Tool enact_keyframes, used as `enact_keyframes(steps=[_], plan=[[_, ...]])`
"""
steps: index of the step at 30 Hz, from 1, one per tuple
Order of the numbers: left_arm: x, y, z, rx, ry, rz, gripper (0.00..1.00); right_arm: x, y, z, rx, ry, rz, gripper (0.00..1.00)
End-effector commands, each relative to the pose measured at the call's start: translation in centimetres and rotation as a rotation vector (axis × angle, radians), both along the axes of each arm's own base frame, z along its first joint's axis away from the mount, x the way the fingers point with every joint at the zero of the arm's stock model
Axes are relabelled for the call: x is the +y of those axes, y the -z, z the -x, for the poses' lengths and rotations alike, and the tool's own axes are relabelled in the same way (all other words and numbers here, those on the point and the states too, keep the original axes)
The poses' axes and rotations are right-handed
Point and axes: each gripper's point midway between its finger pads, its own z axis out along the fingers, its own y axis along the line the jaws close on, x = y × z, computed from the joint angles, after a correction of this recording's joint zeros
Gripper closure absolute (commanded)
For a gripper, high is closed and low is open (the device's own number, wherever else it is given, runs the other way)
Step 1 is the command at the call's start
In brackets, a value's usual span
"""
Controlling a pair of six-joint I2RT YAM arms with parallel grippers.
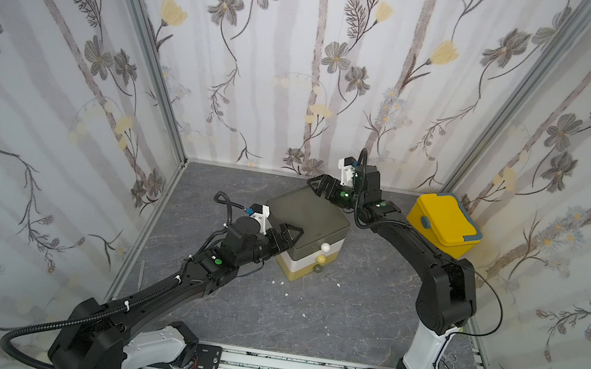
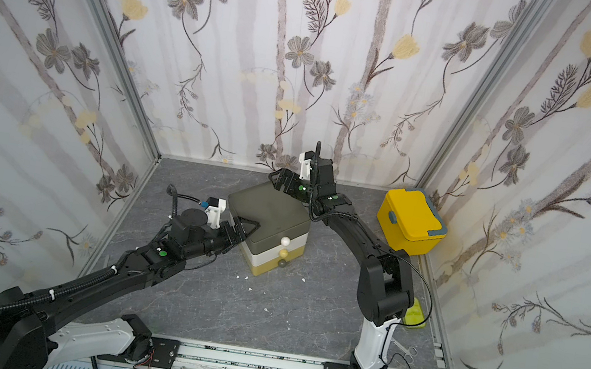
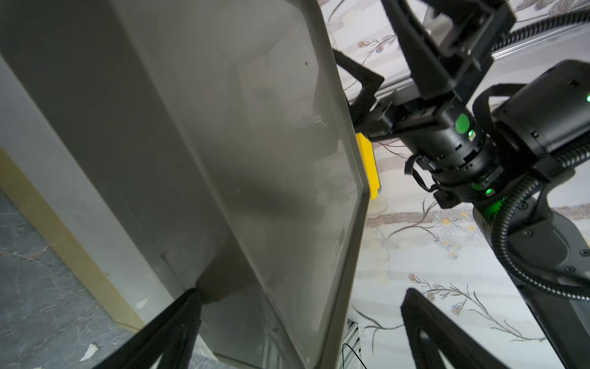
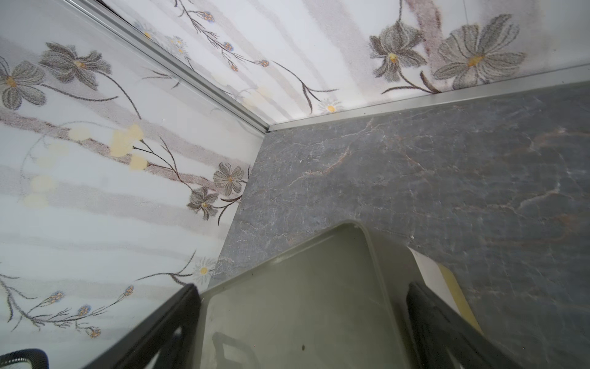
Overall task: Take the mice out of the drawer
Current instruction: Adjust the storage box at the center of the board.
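**Olive-grey lid bracketed by two spread grippers**

In both top views the drawer stands mid-way across the grey marbled table, a little toward the far wall. Its tiers run olive-grey over white over mustard, all pushed in so the insides are hidden, and the ball knobs face near-right. The left gripper straddles the near-left corner, jaws wide apart, one finger over the lid and one down the side. The right gripper hangs over the far corner, jaws likewise apart. A yellow lidded box sits far right. In a top view, scissors and a lime-green item lie by the right arm's base.

The left wrist view adds detail: one of the fingers lies close against the olive side wall, though contact cannot be settled. An embossed mark on the lid is too blurred to read.

The right wrist view shows the lid's rounded far corner between that gripper's spread fingers; whether they touch it cannot be told.
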Motion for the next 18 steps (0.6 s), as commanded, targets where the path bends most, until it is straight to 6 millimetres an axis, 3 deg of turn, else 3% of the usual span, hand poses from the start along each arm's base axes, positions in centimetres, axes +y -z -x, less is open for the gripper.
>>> enact_keyframes(steps=[1,5,7,12,18], plan=[[-1.2,-2.7,-0.3,-0.077,0.011,0.066,0.00,2.7,0.6,1.7,0.068,-0.146,-0.037,0.01],[-2.2,-2.8,-0.3,-0.076,0.013,0.058,0.00,3.2,-1.2,0.5,0.007,-0.170,-0.015,0.01],[-1.2,-2.5,-0.7,-0.071,-0.039,0.007,0.00,2.5,-2.6,-0.3,-0.018,-0.153,-0.003,0.01],[1.7,-2.4,-0.9,-0.087,-0.144,-0.130,0.00,-1.5,-6.1,-1.2,-0.063,-0.080,-0.019,0.01],[6.2,-3.2,-1.6,-0.120,-0.263,-0.324,0.00,-6.8,-9.4,1.1,-0.109,0.001,-0.020,0.01]])
